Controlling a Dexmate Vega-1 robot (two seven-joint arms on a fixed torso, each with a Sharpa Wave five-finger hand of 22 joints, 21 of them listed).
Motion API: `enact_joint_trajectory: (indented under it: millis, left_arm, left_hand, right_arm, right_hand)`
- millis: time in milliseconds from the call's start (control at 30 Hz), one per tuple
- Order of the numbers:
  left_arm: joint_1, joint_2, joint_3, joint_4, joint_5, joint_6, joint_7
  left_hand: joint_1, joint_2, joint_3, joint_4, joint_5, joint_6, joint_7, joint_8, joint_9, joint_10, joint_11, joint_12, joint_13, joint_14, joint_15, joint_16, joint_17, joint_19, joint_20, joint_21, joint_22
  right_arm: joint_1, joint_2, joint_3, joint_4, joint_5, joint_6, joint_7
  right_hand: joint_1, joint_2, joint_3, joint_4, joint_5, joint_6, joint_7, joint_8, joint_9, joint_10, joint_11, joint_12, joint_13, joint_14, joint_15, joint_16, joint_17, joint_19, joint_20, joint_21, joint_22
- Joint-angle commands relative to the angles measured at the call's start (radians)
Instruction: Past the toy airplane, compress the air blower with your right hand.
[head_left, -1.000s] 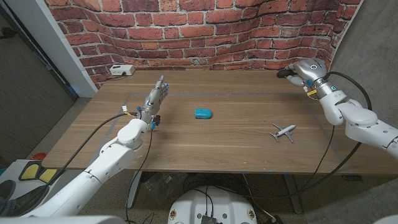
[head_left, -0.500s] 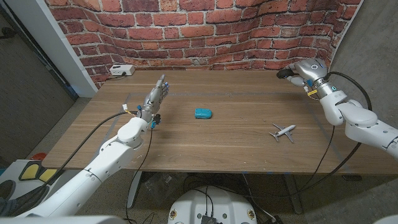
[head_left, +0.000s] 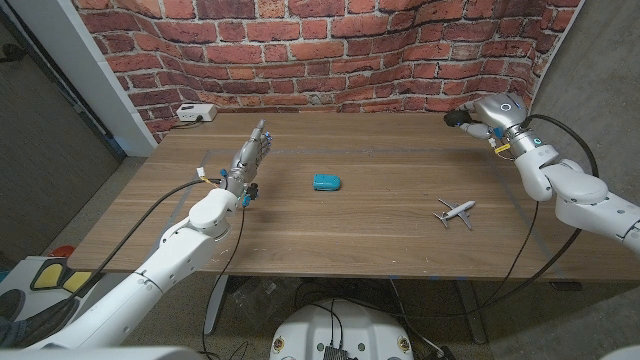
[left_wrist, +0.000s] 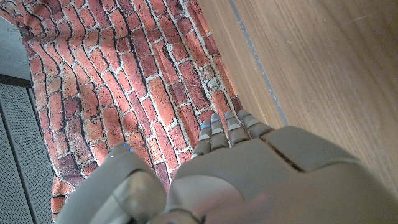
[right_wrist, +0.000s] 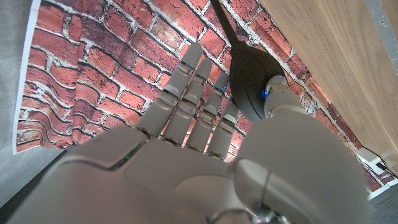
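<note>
The right hand (right_wrist: 205, 155) wraps the black air blower (right_wrist: 249, 78) by the wall, thumb pressing its bulb for squeezing; the toy airplane (head_left: 455, 212) sits nearer; the left hand (head_left: 250, 155) waits, fingers straight together.

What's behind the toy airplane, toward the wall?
Past the toy airplane, the right hand is at the black air blower, thumb on its bulb. The hand covers only part of the blower from the head view.
</note>
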Motion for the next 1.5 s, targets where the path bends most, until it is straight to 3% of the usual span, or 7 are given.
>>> enact_joint_trajectory:
  millis: [33,867,933,1500]
  left_arm:
    - [-0.002,-0.002,0.000,0.011,-0.004,-0.006,-0.006]
    - [-0.007,-0.013,0.005,0.034,-0.007,-0.022,-0.012]
    - [-0.007,-0.013,0.006,0.034,-0.007,-0.022,-0.013]
    - [0.010,-0.014,0.001,0.033,-0.013,-0.027,-0.006]
  left_hand:
    - [0.012,0.000,-0.003,-0.003,-0.001,0.009,-0.002,0.001,0.004,0.005,0.000,-0.003,0.005,0.007,-0.003,-0.002,0.005,0.003,0.006,0.001,0.002]
    - [0.015,0.002,-0.007,-0.003,-0.001,0.008,-0.002,0.000,0.004,0.004,-0.002,-0.003,0.005,0.006,-0.003,-0.002,0.005,0.002,0.006,0.000,0.002]
    - [0.015,0.002,-0.007,-0.003,-0.001,0.008,-0.002,0.000,0.004,0.004,-0.002,-0.004,0.005,0.006,-0.003,-0.003,0.005,0.002,0.007,0.000,0.002]
    - [0.016,0.003,-0.010,-0.003,-0.002,0.007,-0.002,-0.001,0.004,0.002,-0.002,-0.004,0.005,0.003,-0.004,-0.003,0.006,0.002,0.006,0.000,0.002]
  right_arm:
    - [0.001,-0.003,0.002,-0.009,-0.010,-0.016,0.012]
    - [0.011,-0.018,0.001,-0.014,-0.016,-0.006,0.053]
    - [0.010,-0.019,0.003,-0.015,-0.012,-0.005,0.057]
    - [0.049,-0.025,-0.032,-0.015,-0.069,0.004,0.138]
  right_hand:
    - [-0.017,-0.007,-0.010,0.003,0.006,-0.014,0.001,-0.007,0.001,-0.014,0.001,-0.004,0.001,-0.014,-0.100,-0.001,0.004,-0.007,-0.106,-0.004,0.000]
    - [-0.080,-0.037,-0.049,0.020,0.006,-0.035,-0.001,-0.005,0.002,-0.035,0.000,0.002,0.002,-0.033,-0.092,0.005,0.007,-0.023,-0.096,-0.013,-0.004]
    - [-0.089,-0.051,-0.058,0.019,0.007,-0.036,-0.001,-0.004,0.001,-0.035,-0.002,0.003,0.002,-0.033,-0.092,0.005,0.005,-0.023,-0.095,-0.014,-0.005]
    - [-0.092,-0.054,-0.060,0.017,0.016,-0.035,-0.002,0.000,0.002,-0.031,-0.005,0.007,0.002,-0.035,-0.094,0.006,0.005,-0.029,-0.093,-0.018,-0.006]
